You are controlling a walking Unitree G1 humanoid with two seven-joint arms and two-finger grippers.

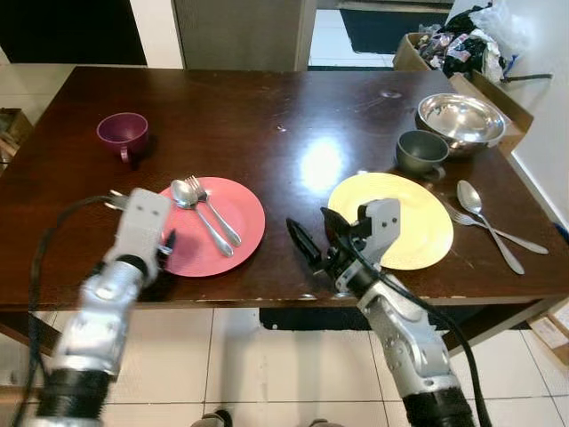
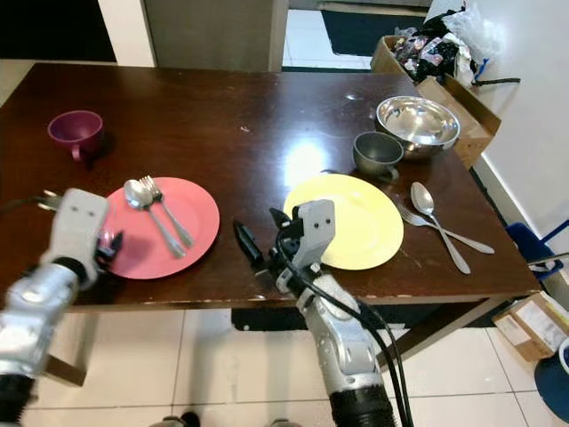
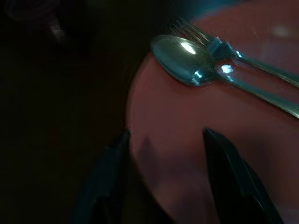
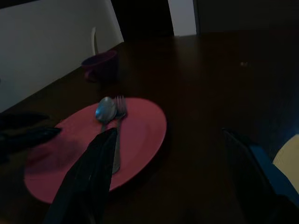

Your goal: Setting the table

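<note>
A pink plate (image 1: pixel 233 233) lies at the front left of the dark table, and a spoon (image 1: pixel 185 195) and a fork (image 1: pixel 215 212) rest across it. My left gripper (image 1: pixel 165 247) is open at the plate's left rim; in the left wrist view one finger (image 3: pixel 106 179) is off the plate and the other is over it. A yellow plate (image 1: pixel 418 222) lies bare at the front right. My right gripper (image 1: pixel 318 242) hovers open above the table between the two plates, holding nothing. A second spoon (image 1: pixel 471 200) and fork (image 1: pixel 494 230) lie to the right of the yellow plate.
A purple cup (image 1: pixel 123 133) stands at the far left. A grey cup (image 1: pixel 420 152) and a steel bowl (image 1: pixel 460 117) stand behind the yellow plate. A cluttered cardboard box (image 1: pixel 462 53) sits on the floor at the back right. The table's front edge (image 1: pixel 267 298) is just below both grippers.
</note>
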